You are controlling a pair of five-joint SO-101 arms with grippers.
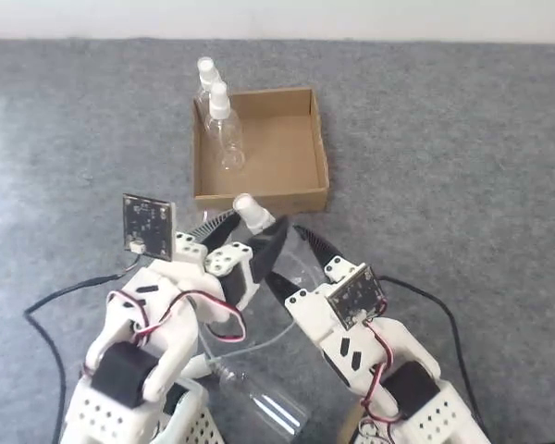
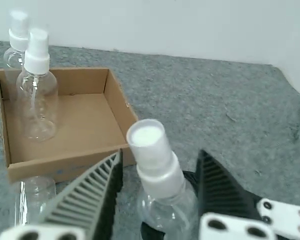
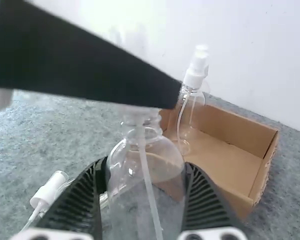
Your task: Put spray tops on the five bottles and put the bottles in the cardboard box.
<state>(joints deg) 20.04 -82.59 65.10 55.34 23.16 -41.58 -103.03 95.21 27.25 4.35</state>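
Nearest the arms' bases, a clear uncapped bottle (image 1: 264,404) lies on its side on the grey desk (image 1: 444,139). A loose spray top (image 3: 46,194) lies on the desk close by, beside the left arm.

Between the two arms a standing bottle (image 3: 135,210) is held upright. The right tool (image 3: 144,167) is closed on its clear body, one ribbed finger pressed against each side. The left tool (image 2: 160,156) sits higher, spread apart around the white spray top (image 2: 150,150) that sits on this bottle's neck. A gap shows between each finger and the cap, so it grips nothing.

Just past the held bottle is the cardboard box (image 1: 259,197), with its near wall towards the arms. In the left wrist view, part of another clear bottle (image 2: 34,196) shows in front of that wall.

Inside the box, towards its left wall, a capped bottle (image 1: 228,139) stands upright. Farthest off, a second capped bottle (image 1: 204,81) stands by the box's far left corner, seemingly just outside it.
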